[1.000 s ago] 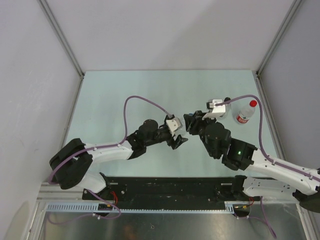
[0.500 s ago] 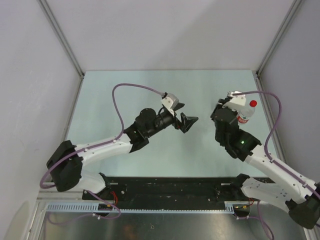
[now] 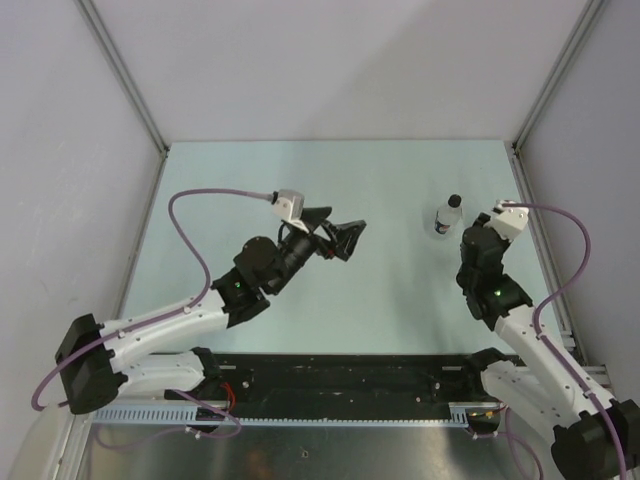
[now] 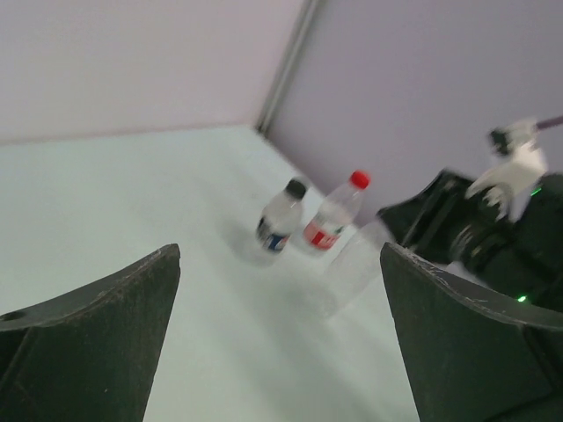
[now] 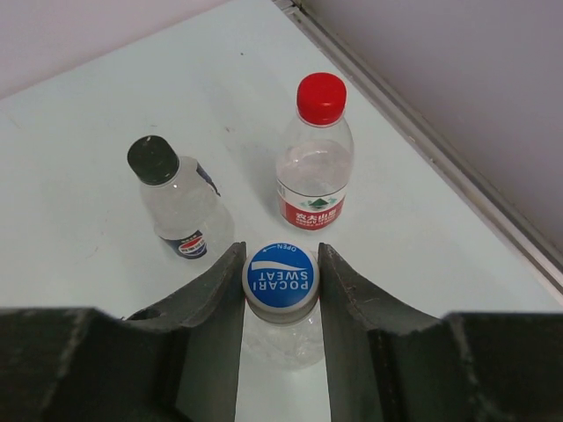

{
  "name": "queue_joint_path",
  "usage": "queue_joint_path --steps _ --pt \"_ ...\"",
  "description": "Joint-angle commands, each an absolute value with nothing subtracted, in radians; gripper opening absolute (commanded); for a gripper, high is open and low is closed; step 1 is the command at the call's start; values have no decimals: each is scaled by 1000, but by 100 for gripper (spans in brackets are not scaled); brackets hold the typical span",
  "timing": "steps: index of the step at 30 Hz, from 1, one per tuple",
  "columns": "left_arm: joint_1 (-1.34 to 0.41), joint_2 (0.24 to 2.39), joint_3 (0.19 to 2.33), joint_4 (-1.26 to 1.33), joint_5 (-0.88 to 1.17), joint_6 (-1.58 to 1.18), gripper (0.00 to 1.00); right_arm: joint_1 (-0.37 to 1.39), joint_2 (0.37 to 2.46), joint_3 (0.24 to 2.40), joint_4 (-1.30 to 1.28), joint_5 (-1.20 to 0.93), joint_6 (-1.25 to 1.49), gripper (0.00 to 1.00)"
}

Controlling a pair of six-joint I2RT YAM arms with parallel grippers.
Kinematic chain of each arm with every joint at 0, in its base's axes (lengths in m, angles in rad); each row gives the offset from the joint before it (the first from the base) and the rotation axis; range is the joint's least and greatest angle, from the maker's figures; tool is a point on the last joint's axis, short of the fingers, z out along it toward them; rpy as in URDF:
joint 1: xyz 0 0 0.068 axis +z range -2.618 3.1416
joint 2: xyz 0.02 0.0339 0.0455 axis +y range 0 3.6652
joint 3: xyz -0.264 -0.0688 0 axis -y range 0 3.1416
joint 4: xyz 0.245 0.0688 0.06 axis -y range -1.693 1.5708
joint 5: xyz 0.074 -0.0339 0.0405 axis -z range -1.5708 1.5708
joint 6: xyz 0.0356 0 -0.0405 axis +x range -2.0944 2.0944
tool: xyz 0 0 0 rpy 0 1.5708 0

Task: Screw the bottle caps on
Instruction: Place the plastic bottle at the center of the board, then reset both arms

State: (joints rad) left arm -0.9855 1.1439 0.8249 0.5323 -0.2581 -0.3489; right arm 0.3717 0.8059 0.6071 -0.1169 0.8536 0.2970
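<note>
Your right end effector (image 5: 281,255) is where the action is. Its two fingers (image 5: 215,299) are closed in on the whitish cap with the blue "Pocari Sweat" top (image 5: 281,283), one finger pressed against each side, and that cap sits on the neck of a clear bottle (image 5: 281,338) standing on the pale surface (image 5: 106,114).

Just past it are the other two bottles, both upright with caps on:
- the black-capped bottle (image 5: 180,211) on the left, with a small blue label, black cap (image 5: 152,159) on top
- the red-capped bottle (image 5: 313,176) on the right, with a red-and-white label, red cap (image 5: 320,97) on top

They stand near each other but apart, and neither touches the end effector. The whole group is over on the right side of the surface, close to the metal rail along that edge. From overhead you only see the black-capped one; your right wrist covers the rest.

Your left end effector (image 3: 338,235) hangs above the middle of the surface, well apart from the bottles. The fingers are spread as wide as they go, with nothing between them.
</note>
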Motion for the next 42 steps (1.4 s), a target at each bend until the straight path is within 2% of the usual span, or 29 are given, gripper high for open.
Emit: queue_joint_path --steps 1,2,5,9,11,16,19,25,29,32,35,40,42 --pt "-985 1063 677 489 -403 -420 99 326 825 592 -36 763 276 28" --pt "-985 1047 649 482 -421 -437 99 322 828 590 -40 755 280 31" --pt "-985 1013 608 461 -435 -443 99 319 818 589 -54 737 283 53" --pt "-985 991 602 402 -438 -435 99 319 767 589 -66 743 260 90" --pt "-985 979 603 367 -437 -433 99 319 728 591 -60 750 243 97" --pt "-982 960 616 261 -488 -428 100 319 622 635 -104 739 212 99" --pt "-980 964 624 205 -507 -428 99 321 568 690 -204 641 226 99" --pt "-944 952 619 70 -526 -491 99 327 498 740 -338 171 264 99" --pt "-930 905 572 53 -544 -526 99 344 503 730 -300 -122 303 99" --pt "-924 863 538 45 -555 -533 99 403 531 681 -216 -255 328 99" --pt "-922 841 517 26 -563 -546 99 536 587 619 -126 -206 334 99" --pt "-922 820 487 11 -572 -574 99 820 720 543 3 129 290 99" --pt "-923 814 487 7 -573 -576 99 877 751 525 36 218 278 99"
